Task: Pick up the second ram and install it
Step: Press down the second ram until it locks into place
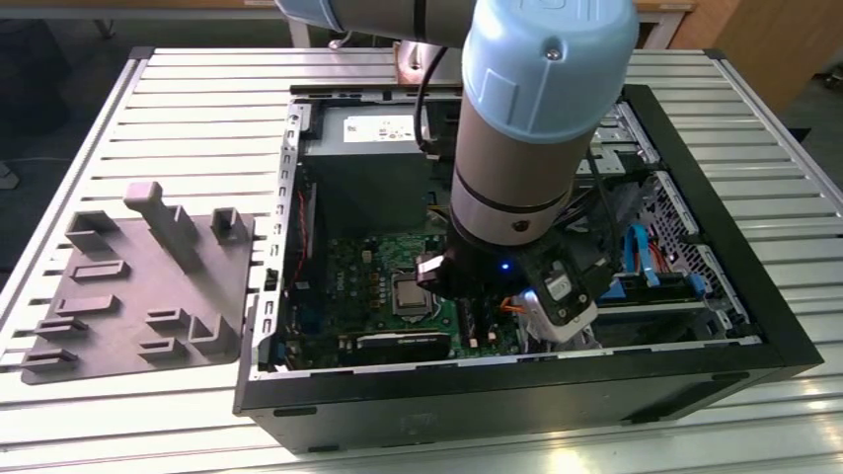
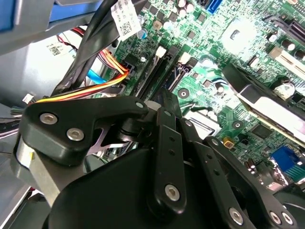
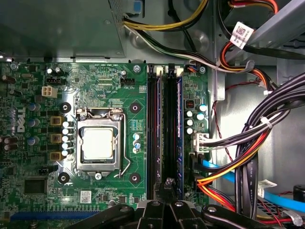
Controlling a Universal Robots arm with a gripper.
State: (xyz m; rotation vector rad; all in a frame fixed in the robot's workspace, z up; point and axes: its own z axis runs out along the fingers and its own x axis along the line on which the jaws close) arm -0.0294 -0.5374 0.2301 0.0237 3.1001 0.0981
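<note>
Exterior view shows the pale blue and grey robot arm (image 1: pixel 534 118) reaching down into the open black computer case (image 1: pixel 527 385), which lies on a ribbed metal surface (image 1: pixel 172 89). On the exterior view's left of the case, a grey moulded holder tray (image 1: pixel 138 286) rests on the same surface, well apart from the arm. The black gripper (image 1: pixel 464 281) hangs low over the green motherboard (image 1: pixel 349 267), just beside the silver processor socket (image 1: pixel 411 296).

First wrist view looks straight down at the motherboard: the processor socket (image 3: pixel 97 143) sits in its metal frame, and next to it run the long black memory slots (image 3: pixel 164 129). The second ram, a thin dark board seen edge-on (image 3: pixel 179 129), stands in the slot nearest the bundled black, yellow and orange cables (image 3: pixel 248 143). The gripper's black fingers (image 3: pixel 167 185) sit close together right over the near end of the slots; they pinch nothing.

Second wrist view shows the gripper's black linkage (image 2: pixel 169 157) drawn narrow above the same slots (image 2: pixel 162 71).
</note>
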